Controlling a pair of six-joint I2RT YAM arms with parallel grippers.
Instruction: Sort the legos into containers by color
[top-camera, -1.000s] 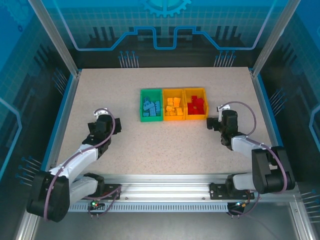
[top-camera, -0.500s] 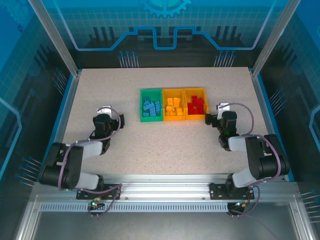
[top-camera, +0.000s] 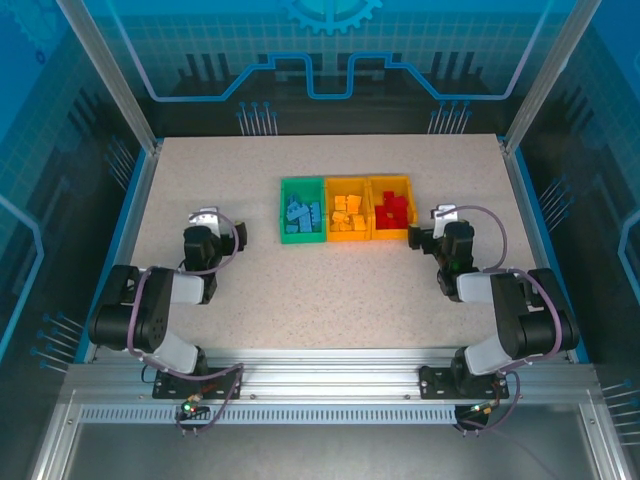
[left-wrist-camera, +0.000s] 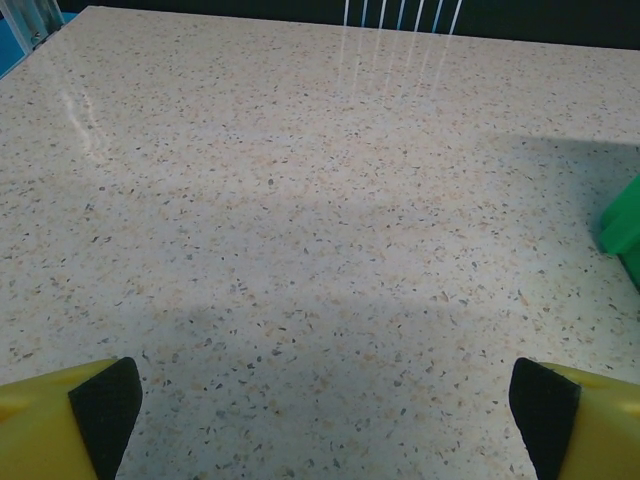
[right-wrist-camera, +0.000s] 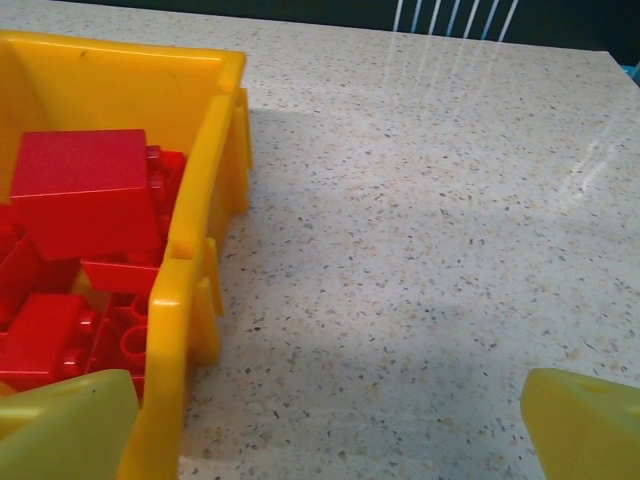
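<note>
Where the far middle of the speckled table (top-camera: 330, 290) carries three joined open plastic bins, the small studded plastic bricks lie sorted. The blue bricks (top-camera: 303, 212) are in the green bin (top-camera: 284, 210), the yellow-orange bricks (top-camera: 347, 213) in the middle orange-yellow bin (top-camera: 348, 237), and the red bricks (top-camera: 392, 212) in the right orange-yellow bin (top-camera: 410, 210). Bins and bricks sit as they did a second ago.

The right jaws stand wide apart just beside the red bricks' bin, gripping nothing. In the right wrist view one yellow finger (right-wrist-camera: 60, 420) overlaps that bin's near wall. The right arm (top-camera: 520, 320) has folded back toward its base since a second ago and matches the half-second-old frame.

The left jaws, also wide apart with black pads (left-wrist-camera: 105, 405), face bare table left of the green bin. The left arm (top-camera: 150, 310) has drawn its elbow in further, now bunched near its base.
</note>
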